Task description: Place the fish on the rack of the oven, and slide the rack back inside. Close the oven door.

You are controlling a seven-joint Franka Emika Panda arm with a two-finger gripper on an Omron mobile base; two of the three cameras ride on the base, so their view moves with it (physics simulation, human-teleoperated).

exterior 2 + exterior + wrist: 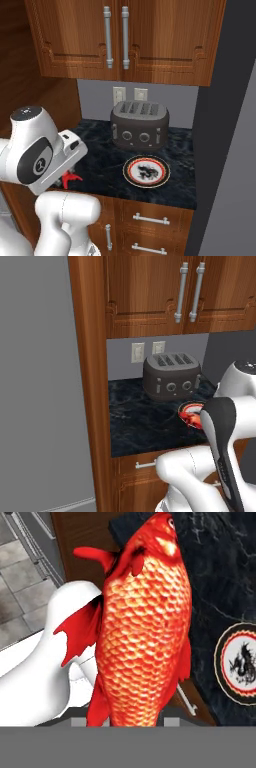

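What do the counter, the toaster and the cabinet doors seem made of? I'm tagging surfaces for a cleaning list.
Counter: dark polished stone, probably marble, going by its pale veins. Toaster: dark grey, brushed-metal look with a soft sheen. Cabinet doors: reddish-brown varnished wood with visible grain and silver bar handles.

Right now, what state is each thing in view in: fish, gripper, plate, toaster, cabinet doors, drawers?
fish: held up off the counter, close in front of the hand camera.
gripper: shut on the fish.
plate: flat on the counter, nothing on it.
toaster: upright at the back, slots empty.
upper cabinet doors: closed.
drawers: closed.
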